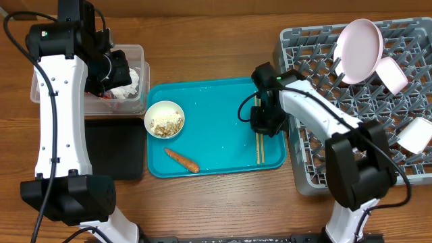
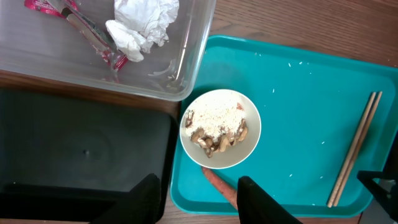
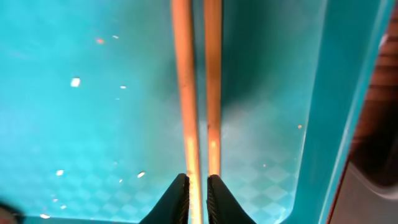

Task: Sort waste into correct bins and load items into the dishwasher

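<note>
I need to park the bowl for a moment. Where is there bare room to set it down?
Bare: the middle of the teal tray, between the bowl and chopsticks; the black tray; the table strip between clear tub and dish rack. Crowded: the tray's right edge, where the right gripper sits at the chopsticks.

The overhead camera is fixed above the table (image 1: 202,40) and faces straight down, far enough to frame the whole teal tray (image 1: 216,101) and the dish rack (image 1: 317,74). The left wrist camera looks down from mid height onto the tray's left part, the clear tub (image 2: 193,56) and the black tray (image 2: 81,149). The right wrist camera sits very close to the tray floor, sighting along the chopsticks (image 3: 185,93). All three views share tray and chopsticks.
</note>
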`<action>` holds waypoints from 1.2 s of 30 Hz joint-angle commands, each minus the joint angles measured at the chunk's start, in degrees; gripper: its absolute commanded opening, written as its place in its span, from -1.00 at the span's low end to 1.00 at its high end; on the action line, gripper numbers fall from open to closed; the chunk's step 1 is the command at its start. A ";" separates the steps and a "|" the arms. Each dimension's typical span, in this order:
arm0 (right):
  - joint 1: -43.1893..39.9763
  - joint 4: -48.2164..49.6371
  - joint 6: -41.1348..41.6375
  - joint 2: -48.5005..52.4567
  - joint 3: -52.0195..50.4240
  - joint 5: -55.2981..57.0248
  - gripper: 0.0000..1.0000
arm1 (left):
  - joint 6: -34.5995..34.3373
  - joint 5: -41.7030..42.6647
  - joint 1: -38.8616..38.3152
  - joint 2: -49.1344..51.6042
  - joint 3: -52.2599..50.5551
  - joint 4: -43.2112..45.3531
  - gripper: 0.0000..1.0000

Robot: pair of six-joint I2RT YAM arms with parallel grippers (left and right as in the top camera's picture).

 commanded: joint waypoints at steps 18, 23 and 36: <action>1.88 3.17 0.26 -1.27 -0.33 -0.09 -0.22 | -1.01 0.17 0.31 -1.40 0.81 -0.13 -0.13; 1.90 3.28 0.26 0.31 -0.31 -0.09 -0.22 | -1.01 0.17 0.31 -1.40 0.81 -0.15 -0.13; 1.90 3.96 0.24 7.19 -0.33 -0.57 -0.21 | -1.01 0.15 0.31 -1.40 0.81 -0.13 -0.13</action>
